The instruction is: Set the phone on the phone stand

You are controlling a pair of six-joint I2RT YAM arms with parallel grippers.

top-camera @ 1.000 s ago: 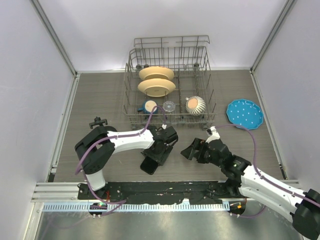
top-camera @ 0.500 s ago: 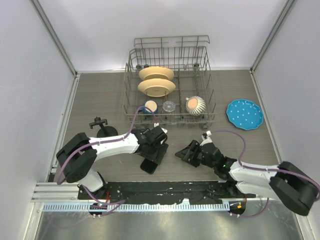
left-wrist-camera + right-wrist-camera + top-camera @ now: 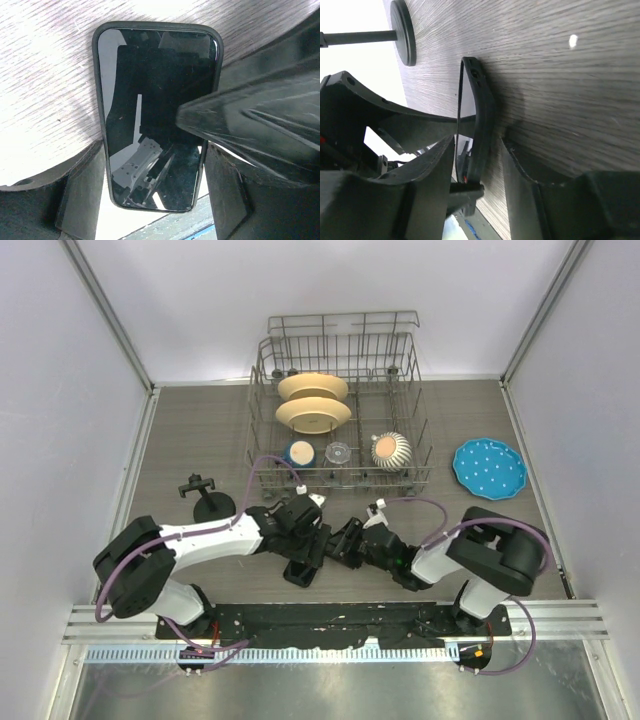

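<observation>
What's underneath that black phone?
Grey wood-grain table shows beside and beyond the phone, whose screen faces up. The patch directly beneath is covered by the phone itself, so nothing else can be confirmed there.

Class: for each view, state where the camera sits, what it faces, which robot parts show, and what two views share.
Top external: above, behind the arms, looking down on the table; both arms show.
Left wrist: looks down onto the phone, left gripper straddling it.
Right wrist: low, sees phone edge-on inside right gripper.
Shared: the phone stand, top and right wrist.
</observation>
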